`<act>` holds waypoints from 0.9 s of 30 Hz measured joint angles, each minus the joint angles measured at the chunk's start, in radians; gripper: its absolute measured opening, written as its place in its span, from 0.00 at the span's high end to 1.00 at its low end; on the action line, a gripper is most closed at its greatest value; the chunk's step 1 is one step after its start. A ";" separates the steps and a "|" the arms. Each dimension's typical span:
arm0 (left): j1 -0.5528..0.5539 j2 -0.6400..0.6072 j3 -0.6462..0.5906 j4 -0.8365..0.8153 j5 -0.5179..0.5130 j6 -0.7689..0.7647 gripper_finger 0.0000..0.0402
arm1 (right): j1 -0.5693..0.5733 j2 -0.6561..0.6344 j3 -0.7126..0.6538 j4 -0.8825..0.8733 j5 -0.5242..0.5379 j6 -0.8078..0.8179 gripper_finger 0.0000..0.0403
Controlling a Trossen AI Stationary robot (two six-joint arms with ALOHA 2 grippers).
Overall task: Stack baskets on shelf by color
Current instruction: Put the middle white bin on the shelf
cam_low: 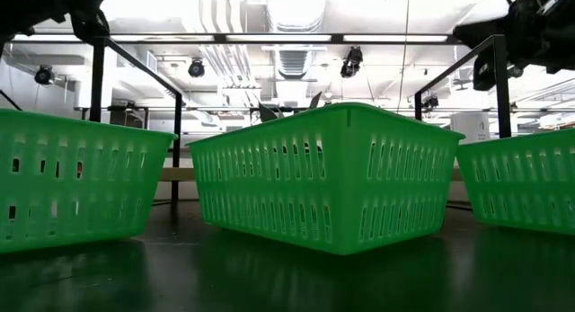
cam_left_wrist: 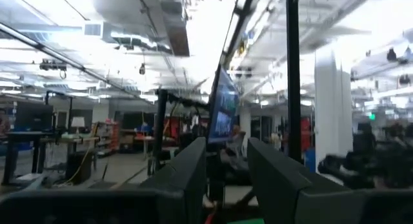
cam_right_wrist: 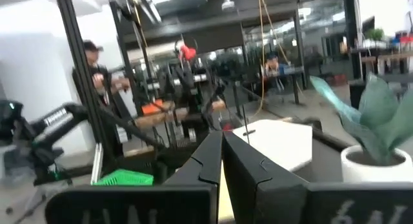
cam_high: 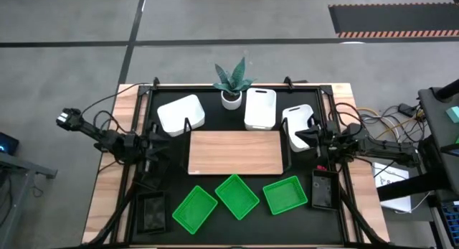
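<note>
Top view of the desk [cam_high: 107,206], covered by a black mat [cam_high: 172,174]; the wooden shelf [cam_high: 234,152] lies flat at the centre, bare of baskets. Behind it, three white baskets: one [cam_high: 181,114] tilted at the left, one [cam_high: 260,108] upright in the middle, one [cam_high: 297,125] at the right, partly covered by the right arm; a potted plant [cam_high: 232,84] stands between the first two. In front of the shelf, three green baskets in a row: left [cam_high: 194,209], middle [cam_high: 237,196], right [cam_high: 285,194]; in the low view the middle green basket [cam_low: 328,173] stands nearest. Black baskets lie at the front corners, one left [cam_high: 151,211], one right [cam_high: 321,189]. Left gripper [cam_high: 159,139]: held above the mat just beside the shelf's left edge, fingers [cam_left_wrist: 187,179] spread, holding nothing. Right gripper [cam_high: 300,136]: over the right-hand white basket beside the shelf's right edge, fingers [cam_right_wrist: 248,175] pressed together, nothing between them. A person [cam_right_wrist: 97,72] stands in the room beyond.
</note>
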 joint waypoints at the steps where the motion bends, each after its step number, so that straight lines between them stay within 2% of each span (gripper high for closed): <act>1: 0.000 0.011 0.000 0.029 0.000 0.000 0.75 | 0.000 0.000 0.002 0.029 0.000 -0.011 0.98; 7: 0.000 0.058 0.002 0.218 0.000 0.012 0.75 | 0.000 0.001 0.004 0.165 0.001 -0.055 0.98; 16: 0.000 0.068 0.002 0.426 -0.050 0.167 0.75 | 0.000 0.009 0.005 0.284 0.053 -0.104 0.98; 21: 0.000 0.056 0.003 0.455 -0.050 0.312 0.75 | 0.000 0.061 0.005 0.378 0.055 -0.156 0.98; 27: 0.000 0.072 -0.004 0.437 -0.050 0.348 0.75 | 0.000 0.174 0.006 0.532 0.060 -0.197 0.98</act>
